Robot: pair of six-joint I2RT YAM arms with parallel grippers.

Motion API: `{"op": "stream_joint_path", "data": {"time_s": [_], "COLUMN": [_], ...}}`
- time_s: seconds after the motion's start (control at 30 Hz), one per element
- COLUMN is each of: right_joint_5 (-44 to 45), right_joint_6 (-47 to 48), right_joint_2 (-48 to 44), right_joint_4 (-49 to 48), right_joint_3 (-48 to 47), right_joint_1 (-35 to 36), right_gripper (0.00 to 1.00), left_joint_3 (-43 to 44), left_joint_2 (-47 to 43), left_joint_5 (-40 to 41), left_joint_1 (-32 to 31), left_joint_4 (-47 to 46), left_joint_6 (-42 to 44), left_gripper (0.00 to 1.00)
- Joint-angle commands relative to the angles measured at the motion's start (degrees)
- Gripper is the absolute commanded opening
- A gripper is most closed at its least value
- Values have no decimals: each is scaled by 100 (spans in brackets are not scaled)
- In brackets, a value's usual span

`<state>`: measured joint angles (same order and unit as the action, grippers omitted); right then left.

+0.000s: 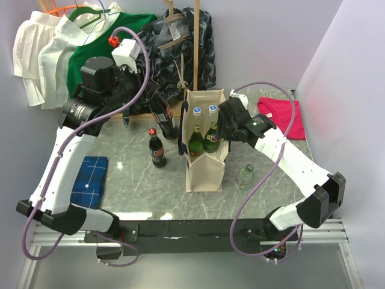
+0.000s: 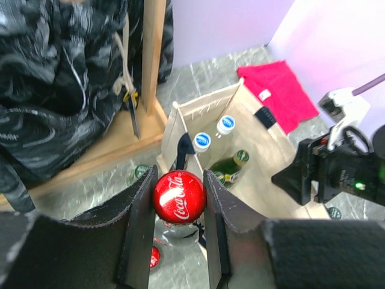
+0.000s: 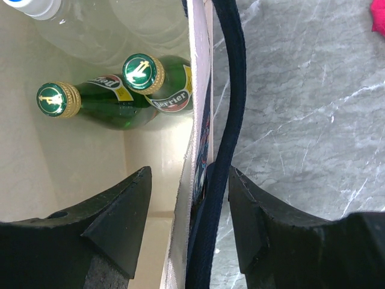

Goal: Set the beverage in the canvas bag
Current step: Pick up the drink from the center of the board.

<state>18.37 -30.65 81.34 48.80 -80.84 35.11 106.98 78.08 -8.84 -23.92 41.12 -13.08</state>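
My left gripper [image 1: 150, 96] [image 2: 178, 198] is shut on the red cap of a cola bottle [image 1: 163, 119] [image 2: 178, 197], which hangs tilted above the table just left of the canvas bag [image 1: 204, 174] [image 2: 207, 102]. The cream bag stands open and upright, with two white-capped water bottles [image 1: 197, 114] and two green Perrier bottles [image 1: 196, 139] [image 3: 114, 108] inside. My right gripper [image 1: 224, 129] [image 3: 189, 174] is open astride the bag's right wall [image 3: 198, 60] and navy handle [image 3: 231, 90], one finger inside the bag and one outside.
A second cola bottle [image 1: 157, 149] stands on the marble table left of the bag. A small pale bottle [image 1: 245, 176] stands to the bag's right. A folded blue cloth [image 1: 90, 180] lies at the left, a red cloth [image 1: 283, 114] at the back right. Garments [image 1: 180, 48] hang behind.
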Motion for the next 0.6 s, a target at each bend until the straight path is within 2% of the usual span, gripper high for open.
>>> {"op": "stream_joint_path", "data": {"time_s": [0.0,0.57], "right_joint_5": [44,18], "right_joint_6": [-81,-99], "right_joint_2": [-198,-127], "right_joint_4": [-186,-177], "right_joint_3": [24,-55], "right_joint_1": [31,39], "right_gripper": [61,61], "left_joint_3": [385,130], "left_joint_2": [-645,-891], "left_joint_5": [-223,-504], "left_joint_1": [-60,-156], "left_joint_4": [-2003,-2811], "left_joint_6": [-72,-72], "left_gripper": [1,1]}}
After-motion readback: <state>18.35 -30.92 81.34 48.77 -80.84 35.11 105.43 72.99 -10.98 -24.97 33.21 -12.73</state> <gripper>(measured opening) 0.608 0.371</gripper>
